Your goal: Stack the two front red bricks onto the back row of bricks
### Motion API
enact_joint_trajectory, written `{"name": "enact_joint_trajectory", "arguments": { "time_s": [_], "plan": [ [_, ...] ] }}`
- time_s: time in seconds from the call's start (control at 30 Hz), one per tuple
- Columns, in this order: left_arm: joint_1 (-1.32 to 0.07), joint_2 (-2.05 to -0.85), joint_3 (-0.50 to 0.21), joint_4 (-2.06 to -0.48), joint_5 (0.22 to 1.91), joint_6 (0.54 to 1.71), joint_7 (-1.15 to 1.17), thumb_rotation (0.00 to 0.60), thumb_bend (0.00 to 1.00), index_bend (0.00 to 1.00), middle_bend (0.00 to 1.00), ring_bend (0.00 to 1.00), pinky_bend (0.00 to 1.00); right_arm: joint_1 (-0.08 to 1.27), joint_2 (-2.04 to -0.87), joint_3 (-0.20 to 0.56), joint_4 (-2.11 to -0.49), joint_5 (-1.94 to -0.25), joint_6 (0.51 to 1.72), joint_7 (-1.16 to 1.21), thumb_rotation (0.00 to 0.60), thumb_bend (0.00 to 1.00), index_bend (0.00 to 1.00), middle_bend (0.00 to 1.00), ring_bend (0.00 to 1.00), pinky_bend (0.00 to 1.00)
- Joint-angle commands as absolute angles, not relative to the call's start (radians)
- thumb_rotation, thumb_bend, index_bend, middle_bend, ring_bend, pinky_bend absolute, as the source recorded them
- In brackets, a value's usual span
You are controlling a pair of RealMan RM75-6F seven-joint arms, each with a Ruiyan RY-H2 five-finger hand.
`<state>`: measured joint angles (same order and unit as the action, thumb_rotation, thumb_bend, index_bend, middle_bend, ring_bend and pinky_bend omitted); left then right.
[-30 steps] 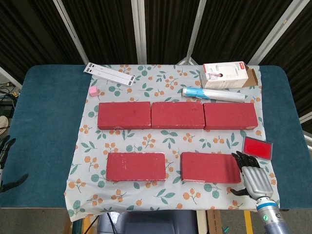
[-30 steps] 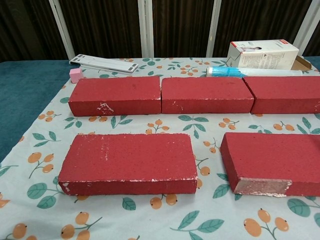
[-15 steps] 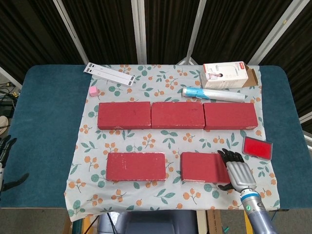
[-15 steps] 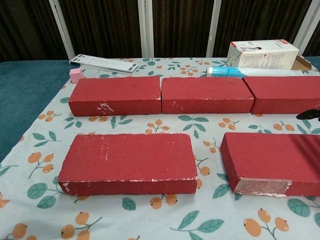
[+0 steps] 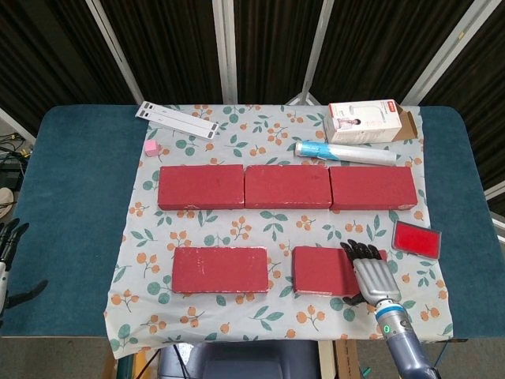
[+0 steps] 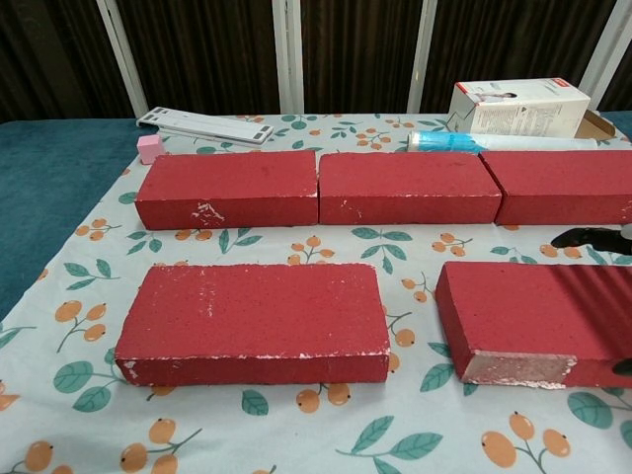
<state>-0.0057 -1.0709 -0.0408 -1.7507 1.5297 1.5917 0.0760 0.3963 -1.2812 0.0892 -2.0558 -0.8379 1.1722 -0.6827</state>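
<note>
Landmark for all positions: floral-print cloth [image 5: 276,229] spread over the teal table [image 5: 71,197].

Far left, off the cloth at the table's left edge: left hand [image 5: 8,260], only partly in frame, fingers apart, holding nothing, well away from any brick.

On the cloth, back row: three flat rectangular red bricks end to end, touching — left back brick [image 5: 201,186], middle back brick [image 5: 287,186], right back brick [image 5: 372,188]. Nothing stacked on any of them.

On the cloth, front row: front left red brick [image 5: 220,269], lying flat, untouched; chipped lower edge visible in chest view. Just right of it across a gap of cloth: front right red brick [image 5: 331,271], also flat on the cloth.

Over the right end of that brick: right hand [image 5: 369,273], fingers spread across the top face, thumb low at the near side. Contact or closure on the brick: cannot tell from either view; chest view catches only dark fingertips at the frame edge.

Clutter behind the back row, left to right: white flat strip [image 5: 179,120], small pink cube [image 5: 151,148], blue-and-white tube [image 5: 346,151], white carton [image 5: 367,121]. Right edge of cloth: small red tray [image 5: 415,238].

Progress judgement: zero of two bricks placed. Reach for first brick in hand; grasp, lift, placement, then the same for front left brick, all outstanding.
</note>
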Motion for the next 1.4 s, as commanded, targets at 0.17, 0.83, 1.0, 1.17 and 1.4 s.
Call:
{"name": "enact_joint_trajectory", "arguments": {
  "time_s": [0.17,0.83,1.0,1.17,1.4],
  "plan": [
    [-0.009,-1.068,-0.042,-1.75,1.523,1.581,0.067,0.6,0.0,0.11,0.04,0.0,0.14,0.429,-1.311,0.09,-2.037,-0.798,1.172,-0.711,0.6,0.07,0.0,0.0,0.0,0.0],
    [-0.009,-1.073,-0.046,-1.748,1.516,1.584,0.077,0.6,0.0,0.11,0.04,0.0,0.14,0.534,-1.379,0.089,-1.981,-0.659,1.167,-0.798,0.6,0.07,0.01,0.13,0.0,0.0],
    [-0.008,-1.072,-0.046,-1.747,1.516,1.587,0.072,0.6,0.0,0.11,0.04,0.0,0.14,0.55,-1.382,0.08,-1.985,-0.655,1.182,-0.819,0.6,0.07,0.13,0.26,0.08,0.0],
    [-0.008,-1.071,-0.046,-1.746,1.517,1.585,0.07,0.6,0.0,0.11,0.04,0.0,0.14,0.566,-1.376,0.079,-1.996,-0.643,1.19,-0.829,0.6,0.07,0.27,0.34,0.15,0.0],
    [-0.008,-1.071,-0.045,-1.745,1.516,1.584,0.068,0.6,0.0,0.11,0.04,0.0,0.14,0.586,-1.34,0.098,-2.035,-0.653,1.219,-0.843,0.6,0.07,0.37,0.34,0.16,0.0]
  ]
}}
